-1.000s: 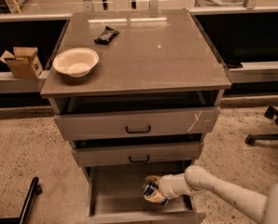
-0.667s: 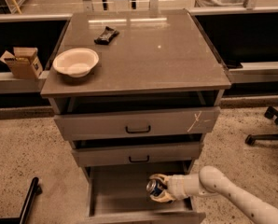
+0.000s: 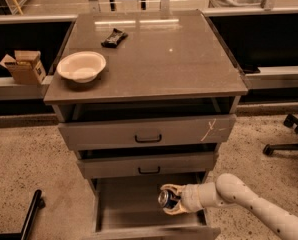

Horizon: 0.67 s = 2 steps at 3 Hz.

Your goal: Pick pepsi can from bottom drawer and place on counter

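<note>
The bottom drawer (image 3: 124,209) is pulled open at the foot of the cabinet. My gripper (image 3: 170,200) reaches in from the right over the drawer's right side and is shut on the pepsi can (image 3: 166,198), a dark-blue can with its silver top facing left. The can is held lying sideways, a little above the drawer floor. The counter (image 3: 154,54) is the glossy grey-brown top of the cabinet, well above the gripper.
A white bowl (image 3: 81,66) sits at the counter's left edge and a black snack wrapper (image 3: 114,37) lies near its back. Two upper drawers with black handles (image 3: 148,138) are slightly open. A cardboard box (image 3: 24,67) stands left, a chair base (image 3: 289,134) right.
The arm has drawn back to the right and risen a little, carrying the can with it from lower in the drawer to just above its floor.
</note>
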Available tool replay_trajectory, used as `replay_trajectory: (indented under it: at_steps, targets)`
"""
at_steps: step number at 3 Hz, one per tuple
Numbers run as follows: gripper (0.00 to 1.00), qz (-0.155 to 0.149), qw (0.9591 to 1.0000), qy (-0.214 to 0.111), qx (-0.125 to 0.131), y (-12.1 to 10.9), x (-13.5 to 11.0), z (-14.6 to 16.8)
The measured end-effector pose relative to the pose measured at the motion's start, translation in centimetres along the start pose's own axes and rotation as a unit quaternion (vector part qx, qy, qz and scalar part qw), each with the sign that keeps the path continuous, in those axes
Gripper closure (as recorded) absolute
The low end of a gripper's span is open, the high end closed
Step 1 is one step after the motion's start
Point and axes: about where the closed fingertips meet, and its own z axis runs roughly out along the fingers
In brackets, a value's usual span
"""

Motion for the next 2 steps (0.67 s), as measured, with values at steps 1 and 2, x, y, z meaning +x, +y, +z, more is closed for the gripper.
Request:
replay_trajectory:
  at_steps: [1,2]
  targets:
    - [1.0,-0.12,0.9916,0.042,0.023,-1.6,-10.2,-5.5]
    - [1.0,-0.202,0.9759,0.075,0.036,-0.9,-19.4,-8.6]
